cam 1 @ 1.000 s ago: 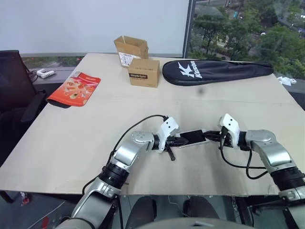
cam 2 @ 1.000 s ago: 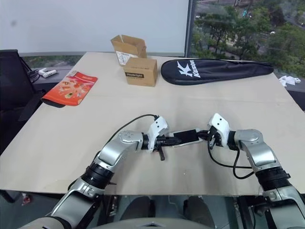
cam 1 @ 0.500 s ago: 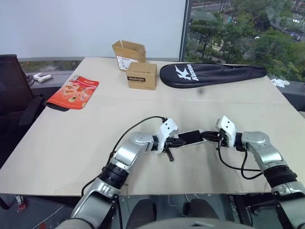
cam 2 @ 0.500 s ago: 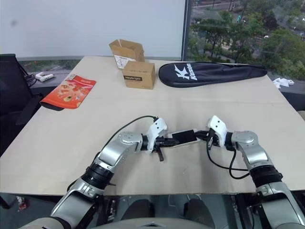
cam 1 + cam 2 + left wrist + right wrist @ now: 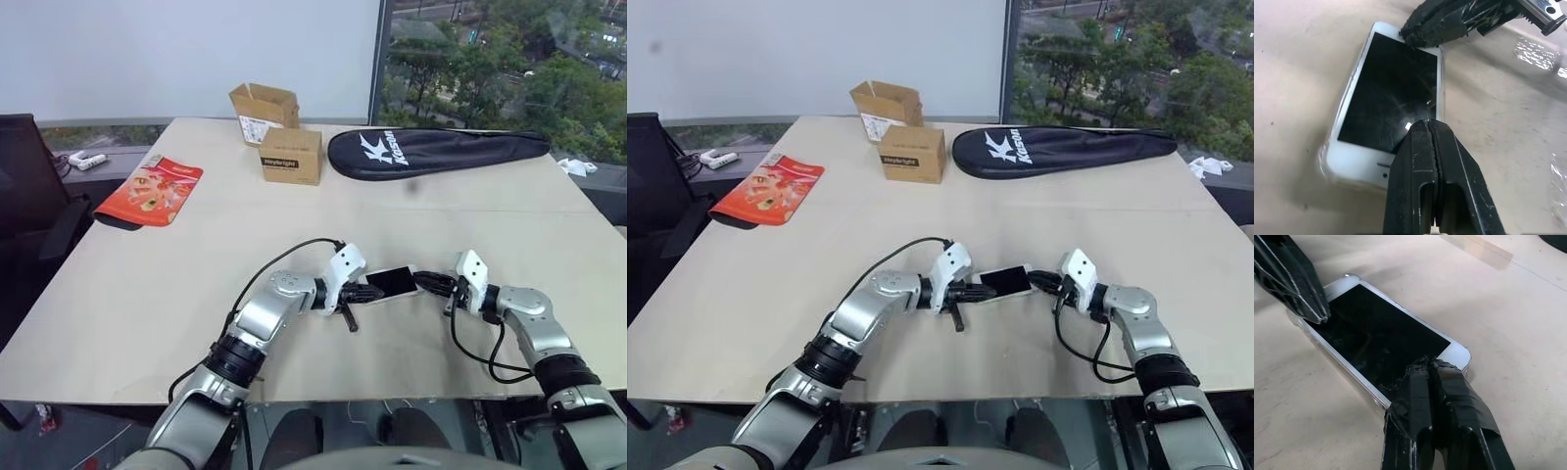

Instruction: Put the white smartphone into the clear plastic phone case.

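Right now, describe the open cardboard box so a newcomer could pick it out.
Start at the large beige table and go to its far edge, left of the long black racket bag. The open brown cardboard box sits there, just behind the closed brown cardboard box. Its raised flaps and white label set it apart from that closed neighbour.

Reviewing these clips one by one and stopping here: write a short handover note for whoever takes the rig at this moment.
Left gripper: shut, tips pressing on one end of the white smartphone.
Right gripper: shut, tips pressing on the opposite end.
Phone lies screen up on the table, between both grippers; a clear rim of the clear plastic phone case shows along its edges.
Done: phone appears to sit in the case.
Left: whether every corner is fully seated cannot be told; check, press where needed, then withdraw both arms.
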Controlling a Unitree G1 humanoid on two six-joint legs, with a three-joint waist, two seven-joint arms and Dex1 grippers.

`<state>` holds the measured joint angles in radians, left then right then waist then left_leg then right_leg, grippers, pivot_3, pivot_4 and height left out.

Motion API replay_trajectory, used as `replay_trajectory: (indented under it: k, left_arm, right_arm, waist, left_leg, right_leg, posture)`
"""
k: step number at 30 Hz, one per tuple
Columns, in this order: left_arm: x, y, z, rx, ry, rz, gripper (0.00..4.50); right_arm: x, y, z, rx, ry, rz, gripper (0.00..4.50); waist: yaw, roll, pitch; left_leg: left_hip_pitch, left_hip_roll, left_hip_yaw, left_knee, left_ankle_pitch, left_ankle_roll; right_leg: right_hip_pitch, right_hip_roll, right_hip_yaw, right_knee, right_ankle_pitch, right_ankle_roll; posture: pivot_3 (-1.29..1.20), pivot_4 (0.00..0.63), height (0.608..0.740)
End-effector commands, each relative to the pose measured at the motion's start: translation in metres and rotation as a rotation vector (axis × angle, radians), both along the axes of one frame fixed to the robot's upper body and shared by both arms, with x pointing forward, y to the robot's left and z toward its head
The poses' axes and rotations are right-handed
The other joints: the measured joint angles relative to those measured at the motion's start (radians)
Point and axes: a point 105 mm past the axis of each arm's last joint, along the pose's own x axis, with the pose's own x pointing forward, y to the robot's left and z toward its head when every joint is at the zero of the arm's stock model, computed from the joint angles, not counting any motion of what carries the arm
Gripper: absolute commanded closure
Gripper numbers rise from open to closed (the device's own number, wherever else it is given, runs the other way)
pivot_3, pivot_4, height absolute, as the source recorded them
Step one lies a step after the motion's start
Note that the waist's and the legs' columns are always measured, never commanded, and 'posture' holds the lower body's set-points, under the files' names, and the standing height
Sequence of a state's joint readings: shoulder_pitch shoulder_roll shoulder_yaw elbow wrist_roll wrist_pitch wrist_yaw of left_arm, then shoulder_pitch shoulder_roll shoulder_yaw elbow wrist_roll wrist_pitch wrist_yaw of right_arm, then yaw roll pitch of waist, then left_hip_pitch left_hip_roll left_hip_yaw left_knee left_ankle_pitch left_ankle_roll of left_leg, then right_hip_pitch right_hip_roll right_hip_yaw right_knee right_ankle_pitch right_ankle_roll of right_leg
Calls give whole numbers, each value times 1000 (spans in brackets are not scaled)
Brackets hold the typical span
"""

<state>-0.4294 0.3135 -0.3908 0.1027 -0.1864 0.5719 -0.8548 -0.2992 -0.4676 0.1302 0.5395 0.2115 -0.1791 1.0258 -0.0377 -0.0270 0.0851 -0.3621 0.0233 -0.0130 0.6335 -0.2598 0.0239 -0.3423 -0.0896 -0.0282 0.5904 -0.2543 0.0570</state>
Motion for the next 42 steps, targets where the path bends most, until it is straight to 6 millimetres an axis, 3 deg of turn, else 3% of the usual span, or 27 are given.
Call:
replay_trajectory:
  k: [1, 4, 9, 12, 16, 21, 24, 27, 31, 36, 42]
  left_arm:
    - [1, 9, -16, 60, 39, 37, 4500]
    - [2, 9, -15, 58, 36, 39, 4500]
    - [2, 10, -15, 57, 34, 43, 4500]
    - [3, 10, -14, 56, 32, 47, 4500]
    - [3, 12, -16, 61, 34, 46, 4500]
    - [0, 11, -18, 62, 38, 39, 4500]
    - [-1, 11, -18, 62, 40, 34, 4500]
    - [-2, 10, -19, 62, 42, 29, 4500]
    - [-2, 9, -19, 64, 41, 21, 4500]
    - [-2, 9, -20, 67, 39, 18, 4500]
    - [-3, 10, -20, 72, 39, 16, 4500]
  right_arm:
    - [-55, -16, -76, -150, 351, 17, 4446]
    - [-50, -14, -67, -131, 345, 29, 4446]
    - [-70, -31, -87, -309, 456, 83, 4446]
    - [-68, -29, -81, -285, 451, 80, 4446]
    - [-49, -22, -53, -164, 349, 55, 4446]
    - [-19, -13, 7, 113, 206, -10, 4446]
    - [-6, -10, 38, 228, 133, -40, 4446]
    - [3, -8, 53, 280, 99, -64, 4446]
    - [6, -4, 48, 241, 99, -60, 4446]
    - [15, -6, 46, 219, 84, -105, 4446]
    - [-1, -3, 47, 230, 144, -10, 4446]
  waist:
    - [1, 2, 2]
    - [2, 5, 5]
    - [8, 5, 6]
    - [17, 3, 6]
    - [23, 2, 8]
    - [30, 7, 22]
    - [34, 11, 27]
    - [41, 19, 36]
    - [54, 20, 40]
    - [54, 20, 46]
    - [55, 20, 51]
  left_leg:
    - [0, 0, 0, 0, 0, 0]
    - [0, 0, 0, -1, 0, 0]
    - [2, 0, 0, -8, 0, 0]
    - [4, -1, 1, -13, 0, 0]
    - [6, -1, 1, -18, 0, 0]
    - [-2, -1, 2, -19, 0, 0]
    - [-12, -1, 6, -16, 0, 0]
    - [-23, -3, 8, -13, 3, 4]
    - [-37, -3, 7, -12, 4, 5]
    - [-38, -5, 6, -9, 4, 5]
    - [-38, -7, 5, -5, 4, 5]
  right_leg:
    - [0, 0, 0, 0, 0, 0]
    - [-1, -1, 0, 1, 0, 0]
    - [-4, -2, 0, 1, 0, 0]
    - [-4, -3, 0, 0, 0, -1]
    - [-5, -4, 0, 0, 0, -1]
    - [-19, -4, -1, 1, 1, -1]
    - [-31, -11, -8, 2, 15, -21]
    - [-44, -17, -15, 2, 29, -9]
    - [-55, -13, -19, 1, 28, -8]
    - [-54, -6, -25, 1, 28, -7]
    - [-52, -4, -26, 2, 27, -5]
  posture:
    - [0, 150, 732]
    - [0, 150, 732]
    - [0, 150, 732]
    - [0, 150, 732]
    - [0, 150, 732]
    - [0, 150, 732]
    - [0, 150, 732]
    - [0, 150, 732]
    - [0, 150, 732]
    - [0, 150, 732]
    - [0, 150, 732]
